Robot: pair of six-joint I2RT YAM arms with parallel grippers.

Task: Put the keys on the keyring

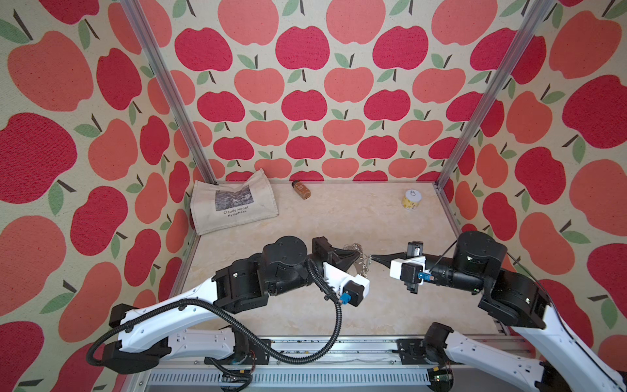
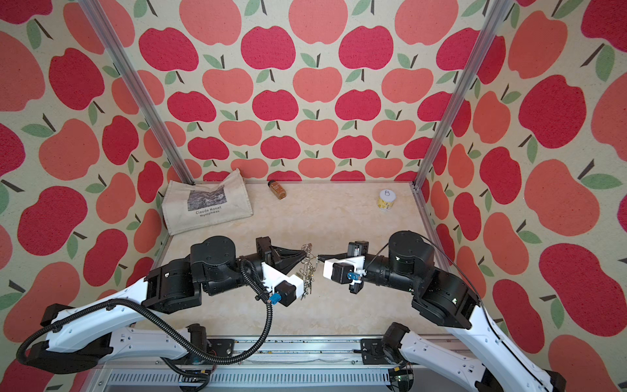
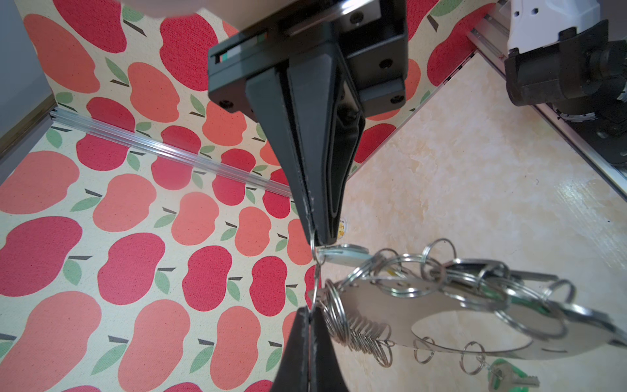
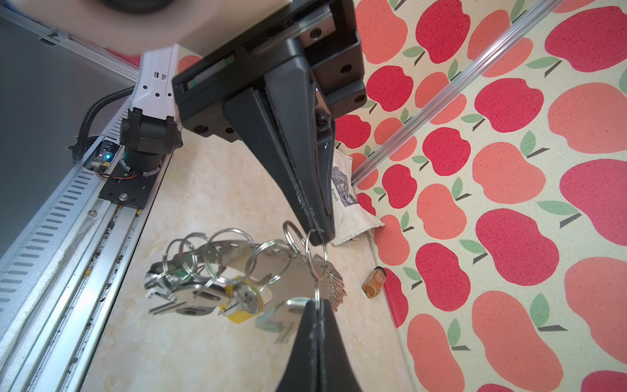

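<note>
JAWS: my left gripper [image 3: 315,239] and right gripper [image 4: 318,237] both pinched shut, a few cm apart, each on its own thin split ring [image 3: 317,281], the two rings linked | WHERE: keys [image 3: 342,254] just beside left tips; keyring [image 3: 390,315] dangles off those rings | HANDLING: I'd judge light, stiff, slippery metal; pinch keys' flat faces.

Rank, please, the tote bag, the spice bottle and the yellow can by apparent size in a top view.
1. tote bag, largest by far.
2. yellow can.
3. spice bottle, only slightly smaller than the can.
All three sit similarly far from the camera.
</note>
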